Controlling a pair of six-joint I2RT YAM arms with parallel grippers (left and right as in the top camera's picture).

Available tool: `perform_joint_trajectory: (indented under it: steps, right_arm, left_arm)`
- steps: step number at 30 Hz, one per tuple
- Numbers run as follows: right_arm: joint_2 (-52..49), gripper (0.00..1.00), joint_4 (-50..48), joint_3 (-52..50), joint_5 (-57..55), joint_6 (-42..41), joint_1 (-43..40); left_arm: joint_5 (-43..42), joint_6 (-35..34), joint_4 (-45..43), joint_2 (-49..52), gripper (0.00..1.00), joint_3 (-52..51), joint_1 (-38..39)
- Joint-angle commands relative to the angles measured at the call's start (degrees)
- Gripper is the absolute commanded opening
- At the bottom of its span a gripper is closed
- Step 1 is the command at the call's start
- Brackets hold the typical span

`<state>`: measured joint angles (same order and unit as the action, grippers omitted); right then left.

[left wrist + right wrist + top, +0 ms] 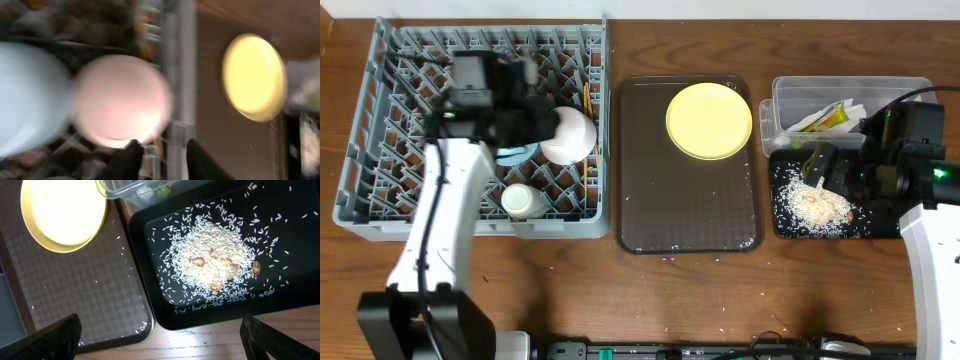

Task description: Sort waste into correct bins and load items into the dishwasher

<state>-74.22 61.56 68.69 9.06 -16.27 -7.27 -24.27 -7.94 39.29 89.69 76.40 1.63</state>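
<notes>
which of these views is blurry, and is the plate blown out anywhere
Left wrist: blurred all over, the white bowl and plate are soft blobs. Right wrist: sharp, single rice grains show, but the plate glares nearly white. Overhead: sharp and evenly lit, the plate keeps its yellow.

Motion blur smears the left wrist view, softening the white bowl [122, 100] and yellow plate [254, 76], with the light blue bowl [27, 95] running off the left edge. Overhead, the left arm [445, 200] covers most of that bowl. The right wrist view crops the clear tub [130, 187] at its top edge
</notes>
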Motion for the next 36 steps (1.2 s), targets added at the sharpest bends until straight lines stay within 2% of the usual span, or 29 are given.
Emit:
perform_joint_trajectory:
  steps: [1,5,10,19,24,27,29,31,33,36]
  right_arm:
    - [0.0,0.99,0.0,0.9,0.2,0.5,-0.6]
    - [0.0,0.99,0.0,0.9,0.2,0.5,-0.6]
    - [0.0,0.99,0.0,0.9,0.2,0.5,-0.6]
    - [0.0,0.99,-1.3,0.9,0.2,0.5,-0.6]
    - [0.0,0.99,-4.0,0.9,0.7,0.0,-0.6]
    - [0.0,0.99,-8.2,0.9,13.7,-2.9,0.1]
    - [-0.4,0.92,-9.7,0.8,20.2,-1.8,2.5]
    - [-1.1,0.88,-10.9,0.8,20.3,0.2,6.9]
    - [-2.3,0.80,-12.1,0.7,16.2,2.7,12.4]
    - [-5.4,0.77,-14.1,0.7,6.9,6.5,21.2]
  left_arm:
    - [-1.8,-0.1,0.5,-0.2,0.40,0.3,8.3]
    - [6.1,-0.1,0.5,-0.2,0.56,0.3,17.0]
    - [18.3,0.0,1.4,-0.2,0.67,0.3,24.7]
    - [17.6,-0.1,1.9,-0.2,0.74,0.3,26.3]
    - [17.0,-0.1,7.3,-1.7,0.74,0.3,26.3]
    - [17.0,-1.6,9.6,-5.7,0.75,0.3,25.7]
    - [17.0,-2.3,9.4,-8.6,0.76,0.3,25.4]
    - [17.0,-2.5,8.5,-11.8,0.78,0.3,25.0]
    - [17.0,-2.5,7.6,-15.3,0.79,0.3,24.8]
    - [17.1,-2.5,7.1,-19.3,0.79,0.3,24.8]
